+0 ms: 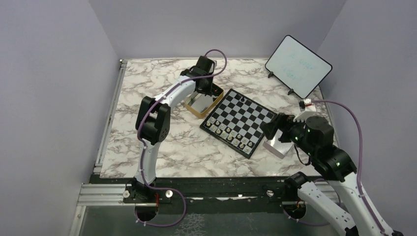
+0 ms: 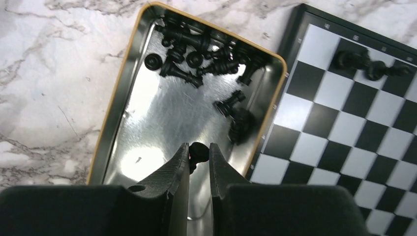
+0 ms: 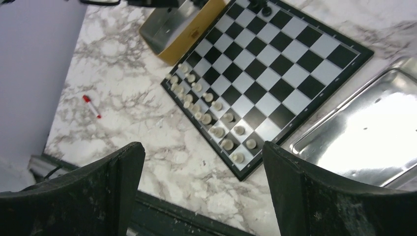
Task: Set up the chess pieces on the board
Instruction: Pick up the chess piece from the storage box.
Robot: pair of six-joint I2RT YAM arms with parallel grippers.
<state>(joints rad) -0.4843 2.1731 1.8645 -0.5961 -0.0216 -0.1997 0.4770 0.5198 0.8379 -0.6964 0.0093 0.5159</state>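
In the left wrist view, my left gripper [image 2: 199,150] hangs over the gold tin [image 2: 113,108], shut on one small black chess piece [image 2: 198,151] that pokes out between the fingertips. Several more black pieces [image 2: 196,54] lie heaped at the tin's far end. Two black pieces [image 2: 369,64] stand on the board [image 2: 344,128] along its far edge. Pale pieces [image 3: 211,118] fill two rows on the board [image 3: 275,64] at its near side. My right gripper [image 3: 202,147] is open and empty above the board's right corner.
A shiny metal lid [image 3: 364,132] lies to the right of the board, under my right arm. On the marble to the left lies a small red-capped pen [image 3: 91,106]. A white tablet [image 1: 298,65] stands propped at the back right.
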